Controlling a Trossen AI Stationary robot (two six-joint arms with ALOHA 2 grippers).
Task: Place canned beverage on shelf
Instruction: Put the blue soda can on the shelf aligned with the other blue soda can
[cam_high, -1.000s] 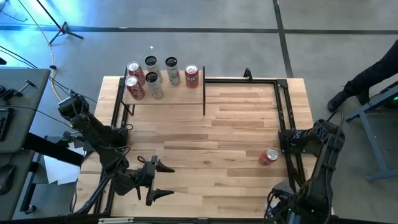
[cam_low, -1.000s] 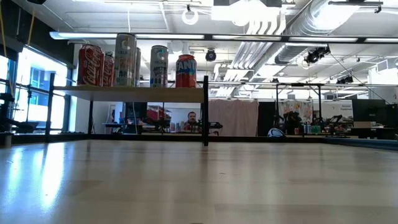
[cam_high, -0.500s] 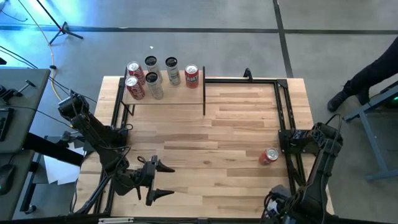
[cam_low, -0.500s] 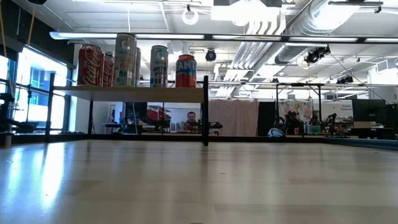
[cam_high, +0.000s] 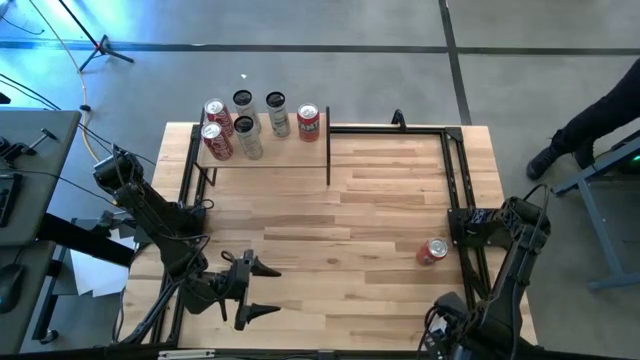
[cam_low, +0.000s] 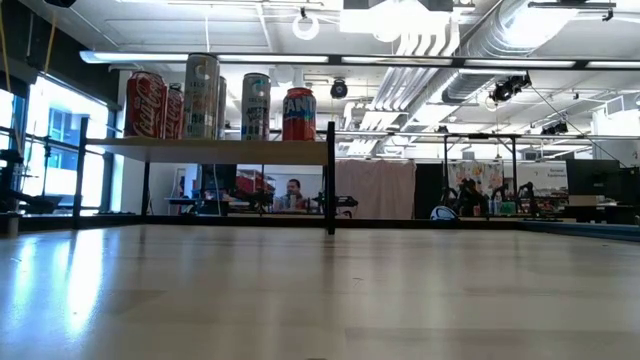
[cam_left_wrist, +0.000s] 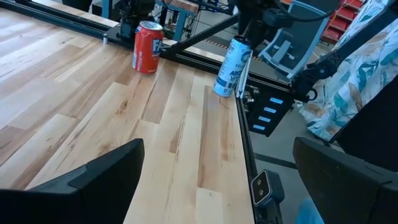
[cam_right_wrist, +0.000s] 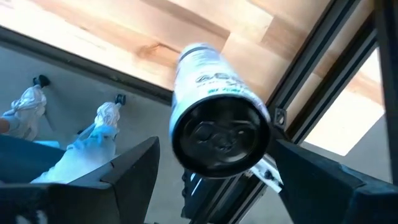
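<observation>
A tall white and blue can (cam_left_wrist: 233, 66) stands upright at the table's right edge, next to a black rail. From straight above, its dark top (cam_right_wrist: 221, 134) shows in the right wrist view. My right gripper (cam_right_wrist: 216, 148) points down over the can, open, one finger on either side of the top; I see no touch. A red can (cam_high: 432, 251) stands on the planks close by. The shelf (cam_high: 265, 158) at the far left carries several upright cans (cam_high: 245, 125). My left gripper (cam_high: 262, 290) waits open near the front edge.
Black frame rails (cam_high: 455, 180) run along the table's right side and far edge. The wide stretch of planks (cam_high: 340, 230) between the shelf and the red can is bare. A person's legs (cam_high: 600, 120) show beyond the right edge, and another person (cam_low: 293, 195) sits far behind the table.
My right gripper has sunk a little toward the tall can's top. The cans have not moved.
</observation>
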